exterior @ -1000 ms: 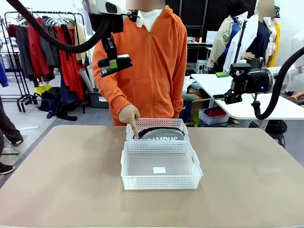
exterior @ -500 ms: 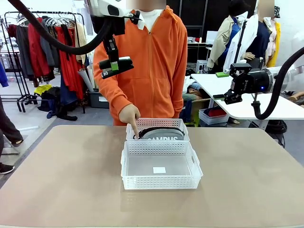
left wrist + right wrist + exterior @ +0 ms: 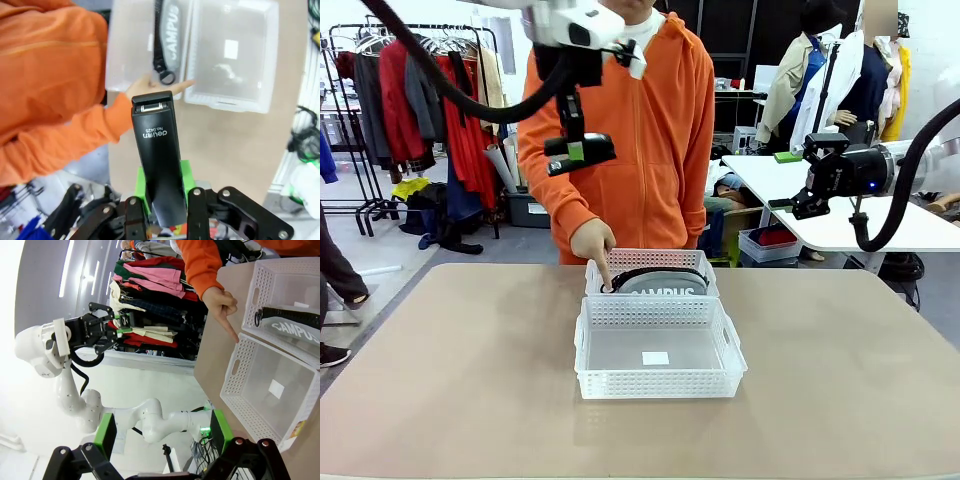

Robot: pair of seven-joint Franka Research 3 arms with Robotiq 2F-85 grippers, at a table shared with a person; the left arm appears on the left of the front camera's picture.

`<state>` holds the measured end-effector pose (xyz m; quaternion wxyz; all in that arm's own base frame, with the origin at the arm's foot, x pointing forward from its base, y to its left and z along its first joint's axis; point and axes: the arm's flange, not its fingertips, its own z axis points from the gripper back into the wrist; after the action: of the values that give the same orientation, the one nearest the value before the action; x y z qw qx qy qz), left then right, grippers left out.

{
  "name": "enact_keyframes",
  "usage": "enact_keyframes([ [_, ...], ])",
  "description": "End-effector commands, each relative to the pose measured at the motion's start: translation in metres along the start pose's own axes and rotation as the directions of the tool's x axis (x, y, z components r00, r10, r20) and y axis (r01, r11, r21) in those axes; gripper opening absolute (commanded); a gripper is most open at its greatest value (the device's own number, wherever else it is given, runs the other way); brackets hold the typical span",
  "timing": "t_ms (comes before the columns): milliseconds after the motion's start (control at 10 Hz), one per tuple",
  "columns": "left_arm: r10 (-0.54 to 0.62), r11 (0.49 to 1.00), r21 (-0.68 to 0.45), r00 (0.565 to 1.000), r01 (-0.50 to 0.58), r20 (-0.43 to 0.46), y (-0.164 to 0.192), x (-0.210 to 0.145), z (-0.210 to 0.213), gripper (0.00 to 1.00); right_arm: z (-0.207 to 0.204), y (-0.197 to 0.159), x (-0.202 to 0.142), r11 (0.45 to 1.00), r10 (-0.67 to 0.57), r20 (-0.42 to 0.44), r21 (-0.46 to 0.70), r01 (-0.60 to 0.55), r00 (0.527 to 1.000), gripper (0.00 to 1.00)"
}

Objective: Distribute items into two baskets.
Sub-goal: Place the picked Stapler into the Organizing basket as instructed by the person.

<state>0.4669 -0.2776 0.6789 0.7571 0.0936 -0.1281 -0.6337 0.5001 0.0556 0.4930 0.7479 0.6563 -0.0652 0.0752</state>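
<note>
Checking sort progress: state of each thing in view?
left claw: shut on stapler, raised above table
stapler: held in air, closed
right claw: open, empty
pouch: lying in far basket
far basket: holds pouch
near basket: bare but for floor label
person's hand: finger pointing down at the baskets' left side

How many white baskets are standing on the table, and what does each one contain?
2. The near basket has just a white label on its floor. The far basket, touching it behind, holds the grey CAMPUS pouch.
</note>
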Motion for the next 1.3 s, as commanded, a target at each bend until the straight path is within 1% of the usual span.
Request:
enact_keyframes([
  [0, -0.109, 0.994, -0.021, 0.992, 0.108, -0.055, 0.007, 0.032, 0.008, 0.00, 0.000, 0.002, 0.000, 1.000, 0.001, 0.008, -0.002, -0.001, 1.000, 1.00],
  [100, -0.159, 0.986, -0.048, 0.986, 0.157, -0.050, 0.002, 0.046, 0.003, 0.00, 0.000, 0.002, 0.000, 1.000, 0.001, 0.008, -0.002, -0.001, 1.000, 1.00],
  [300, -0.220, 0.971, -0.106, 0.975, 0.215, -0.039, -0.010, 0.069, -0.010, 0.00, 0.000, 0.002, 0.000, 1.000, 0.001, 0.008, -0.002, -0.001, 1.000, 1.00],
  [500, -0.276, 0.954, -0.134, 0.961, 0.269, -0.031, -0.025, 0.092, -0.023, 0.00, 0.000, 0.002, 0.000, 1.000, 0.001, 0.008, -0.002, -0.001, 1.000, 1.00],
  [700, -0.335, 0.929, -0.171, 0.942, 0.329, -0.007, -0.037, 0.114, -0.046, 0.00, 0.000, 0.002, 0.000, 1.000, 0.001, 0.008, -0.002, -0.001, 1.000, 1.00],
  [900, -0.381, 0.906, -0.209, 0.924, 0.368, -0.021, -0.046, 0.131, -0.076, 0.00, 0.000, 0.002, 0.000, 1.000, 0.001, 0.008, -0.002, -0.001, 1.000, 1.00],
  [1000, -0.373, 0.900, -0.243, 0.928, 0.362, 0.005, -0.057, 0.142, -0.091, 0.00, 0.000, 0.002, 0.000, 1.000, 0.001, 0.008, -0.002, -0.001, 1.000, 1.00],
  [1200, -0.328, 0.907, -0.279, 0.945, 0.317, 0.006, -0.064, 0.147, -0.122, 0.00, 0.000, 0.002, 0.000, 1.000, 0.001, 0.008, -0.002, -0.001, 1.000, 1.00],
])
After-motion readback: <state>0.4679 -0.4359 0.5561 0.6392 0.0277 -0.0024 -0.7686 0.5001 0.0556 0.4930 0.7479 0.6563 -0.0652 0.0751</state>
